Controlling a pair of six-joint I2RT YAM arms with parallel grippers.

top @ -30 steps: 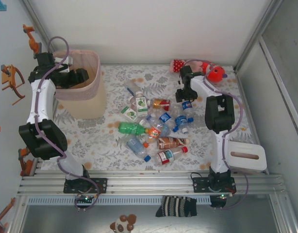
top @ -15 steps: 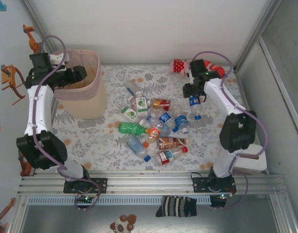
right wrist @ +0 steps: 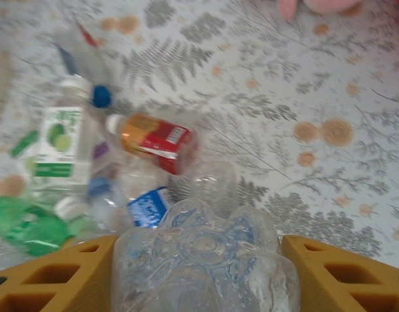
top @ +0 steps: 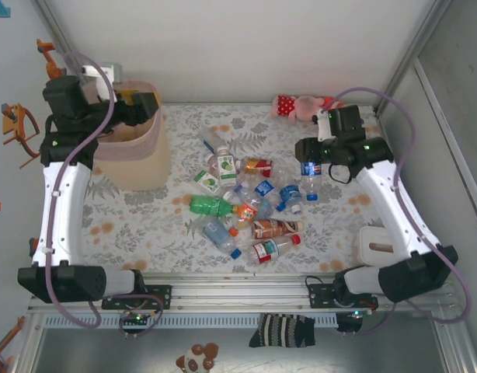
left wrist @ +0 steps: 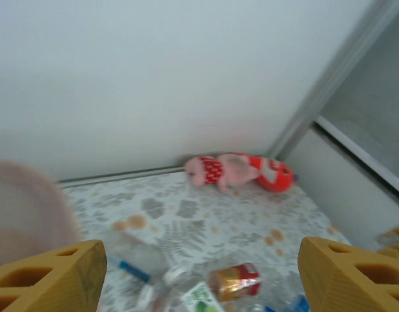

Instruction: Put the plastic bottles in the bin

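Bottle (right wrist: 201, 257), clear, blue label: my right claw (top: 308, 151) grips it above the surface (top: 145, 225), I judge for carrying to the pink bin (top: 141, 172) at far left. Left claw (top: 149, 106), spread and empty, over that bin's rim; other bottles (top: 240, 208) heaped mid-surface.

Overhead, low wrist views, seemingly sharing bottles (top: 211, 205)

The blurred bin (left wrist: 21, 208) is cut off at the edge.

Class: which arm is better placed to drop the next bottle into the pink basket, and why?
Right: the right gripper holds a clear blue-labelled plastic bottle; the left gripper hangs open and empty over the pale pink perforated bin.
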